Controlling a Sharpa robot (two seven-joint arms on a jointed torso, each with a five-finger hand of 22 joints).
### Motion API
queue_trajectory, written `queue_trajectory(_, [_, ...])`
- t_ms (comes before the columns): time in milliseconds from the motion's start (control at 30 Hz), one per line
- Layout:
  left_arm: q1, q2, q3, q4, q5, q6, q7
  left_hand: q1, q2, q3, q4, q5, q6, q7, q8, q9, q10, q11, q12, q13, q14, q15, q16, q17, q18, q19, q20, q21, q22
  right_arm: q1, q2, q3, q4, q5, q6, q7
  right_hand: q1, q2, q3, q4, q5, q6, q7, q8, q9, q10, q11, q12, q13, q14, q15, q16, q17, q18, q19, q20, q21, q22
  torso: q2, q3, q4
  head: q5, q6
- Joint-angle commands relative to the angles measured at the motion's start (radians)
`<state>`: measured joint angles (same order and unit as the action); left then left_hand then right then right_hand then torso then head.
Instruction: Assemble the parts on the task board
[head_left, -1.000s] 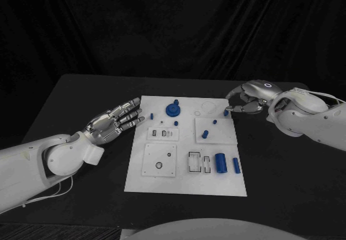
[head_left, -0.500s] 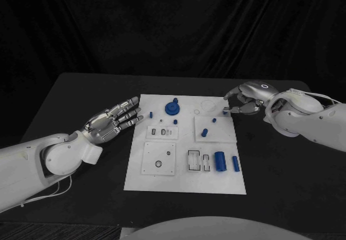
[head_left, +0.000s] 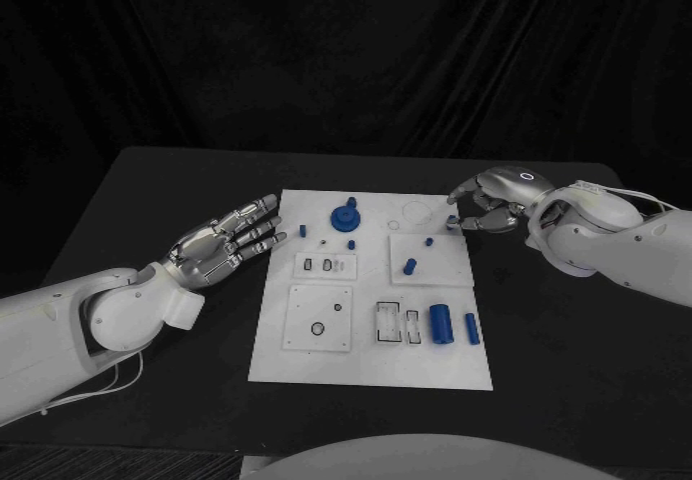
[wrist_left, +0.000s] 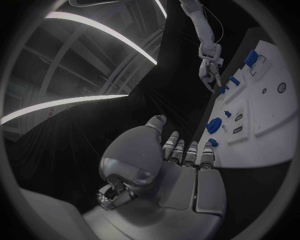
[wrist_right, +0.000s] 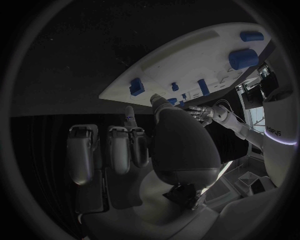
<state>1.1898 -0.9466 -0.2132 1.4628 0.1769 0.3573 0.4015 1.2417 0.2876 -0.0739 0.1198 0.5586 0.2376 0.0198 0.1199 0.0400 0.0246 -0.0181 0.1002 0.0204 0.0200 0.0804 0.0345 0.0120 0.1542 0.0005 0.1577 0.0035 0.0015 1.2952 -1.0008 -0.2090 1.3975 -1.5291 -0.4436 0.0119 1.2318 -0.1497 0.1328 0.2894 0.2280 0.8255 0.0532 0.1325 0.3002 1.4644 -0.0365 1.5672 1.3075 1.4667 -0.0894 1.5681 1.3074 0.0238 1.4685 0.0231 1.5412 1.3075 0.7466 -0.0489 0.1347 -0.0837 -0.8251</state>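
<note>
The white task board (head_left: 289, 360) lies mid-table with blue parts on it: a round knob (head_left: 345, 216), small pegs (head_left: 410, 267) and two cylinders (head_left: 440, 325) near its front right. My right hand (head_left: 486, 203) hovers at the board's far right corner, fingers curled down around a small blue peg (head_left: 451, 221). Whether they grip the peg is unclear. In the right wrist view the thumb (wrist_right: 159, 102) ends beside a small blue piece (wrist_right: 172, 101). My left hand (head_left: 228, 241) is held in the air, open, fingers spread, just off the board's left edge, holding nothing.
Empty rectangular slots (head_left: 391, 323) sit beside the cylinders, and a square plate (head_left: 320, 320) with holes occupies the board's front left. Black table surrounds the board, with a dark curtain behind. The left wrist view shows the board (wrist_left: 256, 120) and the right hand (wrist_left: 209, 67) far off.
My right hand has shifted slightly left, closing in over the small peg at the board's far right corner. The left hand has stayed where it was.
</note>
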Motion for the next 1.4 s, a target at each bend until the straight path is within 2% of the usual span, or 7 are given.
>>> queue_trajectory(33, [-0.002,0.001,0.001,0.002,0.0,0.018,0.009,-0.012,-0.001,0.0,-0.004,0.005,-0.006,-0.001,0.006,0.0,-0.004,0.005,0.003,0.001,0.0,0.007,0.007,0.002,-0.008,0.0,0.004,-0.003,-0.001,-0.003,0.001,0.0,-0.003,0.0,0.016,-0.029,0.018,0.002,0.01,-0.002,0.012,0.001,0.005,0.007,0.005,0.106,0.008,0.004,0.263,0.104,0.004,0.003,0.263,-0.014,0.083,0.004,-0.004,0.251,-0.001,-0.0008,0.0017,-0.002,0.002])
queue_trajectory(333, [-0.002,0.002,0.001,0.0,0.0,0.021,0.009,-0.013,-0.001,0.001,-0.005,0.005,-0.008,-0.001,0.006,0.0,-0.004,0.005,0.003,0.001,0.0,0.007,0.006,0.002,-0.008,0.0,0.004,-0.003,-0.001,-0.006,0.01,0.0,-0.011,0.0,0.029,-0.034,0.079,0.013,0.023,-0.016,0.073,-0.006,0.005,0.014,0.036,0.106,0.009,0.004,0.263,0.104,0.005,0.003,0.263,-0.013,0.079,0.006,-0.011,0.249,0.0,-0.0005,0.0016,-0.003,0.005])
queue_trajectory(467, [-0.002,0.001,0.001,0.0,0.0,0.022,0.009,-0.013,-0.001,0.001,-0.005,0.005,-0.008,-0.001,0.006,0.0,-0.004,0.005,0.003,0.001,0.0,0.007,0.006,0.002,-0.008,0.0,0.004,-0.003,-0.001,-0.01,0.011,0.0,-0.013,0.0,0.036,-0.038,0.082,0.012,0.023,-0.017,0.072,-0.007,0.004,0.014,0.038,0.106,0.009,0.004,0.263,0.104,0.005,0.003,0.263,-0.013,0.079,0.006,-0.011,0.249,0.001,-0.0005,0.0012,-0.002,0.005])
queue_trajectory(667, [-0.002,0.0,0.001,-0.001,0.0,0.021,0.008,-0.013,-0.001,0.001,-0.005,0.005,-0.008,-0.001,0.006,0.0,-0.004,0.005,0.003,0.001,0.0,0.007,0.006,0.002,-0.008,0.0,0.004,-0.003,-0.001,-0.017,0.013,0.0,-0.014,0.0,0.041,-0.04,0.084,0.007,0.014,-0.01,0.039,-0.009,0.003,0.017,0.051,0.106,0.008,0.004,0.263,0.104,0.004,0.003,0.263,-0.012,0.078,0.005,-0.013,0.248,0.001,-0.0004,0.001,0.001,0.005])
queue_trajectory(967, [-0.003,0.001,0.001,-0.003,0.0,0.023,0.007,-0.013,-0.001,0.001,-0.005,0.005,-0.008,-0.001,0.006,0.0,-0.004,0.005,0.003,0.001,0.0,0.007,0.006,0.002,-0.008,0.0,0.004,-0.003,-0.001,-0.026,0.014,0.0,-0.015,0.0,0.04,-0.041,0.086,0.007,0.007,-0.004,0.016,0.01,0.003,0.037,0.081,0.106,0.007,0.004,0.263,0.104,0.003,0.003,0.263,-0.012,0.078,0.004,-0.013,0.248,0.0,-0.0001,0.0012,-0.001,0.003])
queue_trajectory(1267, [-0.003,0.001,0.001,-0.004,0.0,0.023,0.006,-0.013,-0.001,0.001,-0.005,0.005,-0.008,-0.001,0.006,0.0,-0.004,0.005,0.003,0.001,0.0,0.007,0.006,0.002,-0.008,0.0,0.004,-0.003,-0.001,-0.028,0.014,0.0,-0.015,0.0,0.035,-0.049,0.104,0.015,0.003,-0.009,0.044,0.015,0.002,0.097,0.164,0.106,0.006,0.004,0.263,0.104,0.002,0.003,0.263,-0.011,0.076,0.003,-0.016,0.247,0.001,-0.0002,0.0004,-0.001,0.002])
queue_trajectory(1400, [-0.003,0.001,0.001,-0.005,0.0,0.023,0.005,-0.015,-0.001,0.003,-0.007,0.005,-0.009,-0.001,0.006,0.0,-0.004,0.006,0.002,0.001,0.0,0.008,0.006,0.001,-0.009,0.0,0.005,-0.003,-0.001,-0.029,0.016,0.0,-0.015,0.0,0.031,-0.05,0.11,0.022,0.004,-0.013,0.078,-0.005,0.001,0.135,0.201,0.106,0.006,0.004,0.263,0.104,0.002,0.003,0.263,-0.011,0.075,0.003,-0.018,0.246,0.001,-0.0002,0.0005,-0.001,0.001])
